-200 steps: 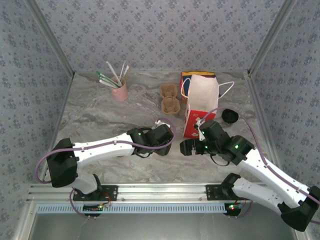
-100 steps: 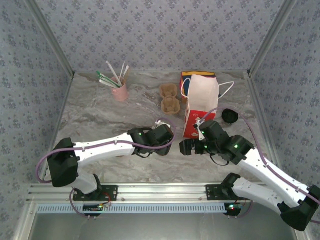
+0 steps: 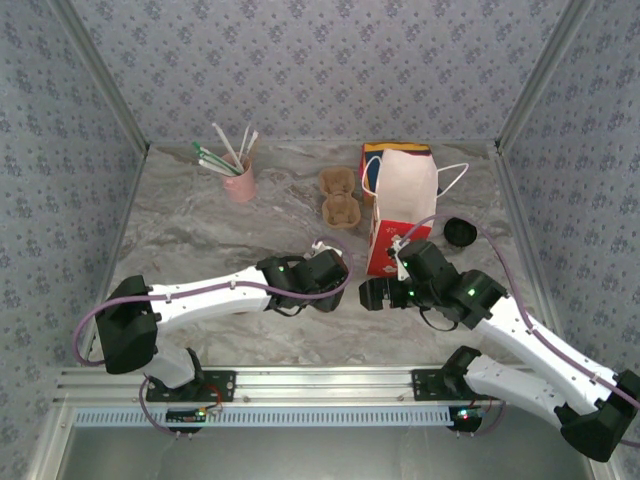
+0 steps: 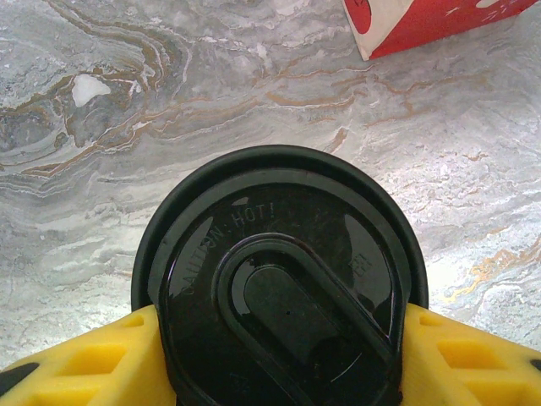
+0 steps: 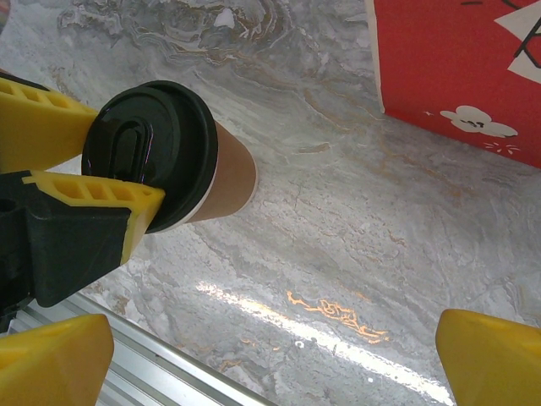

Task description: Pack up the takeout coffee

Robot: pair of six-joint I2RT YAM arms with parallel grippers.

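The left gripper (image 4: 283,330) is clamped on the takeout coffee (image 5: 182,165), with one yellow finger (image 4: 84,364) pressed against each side of the raised top of its black lid (image 4: 283,279). The lid is seated on the cup, and raised lettering is visible on its top. The cup is positioned over the marble-patterned table (image 3: 200,240) near its front centre, just left of the lower corner of the red and white paper bag (image 3: 402,200). Whether the cup base touches the table cannot be determined. The right gripper (image 5: 275,330) is positioned close beside the cup, facing it, with its jaws fully apart and nothing between them. The bag stands upright behind both grippers.
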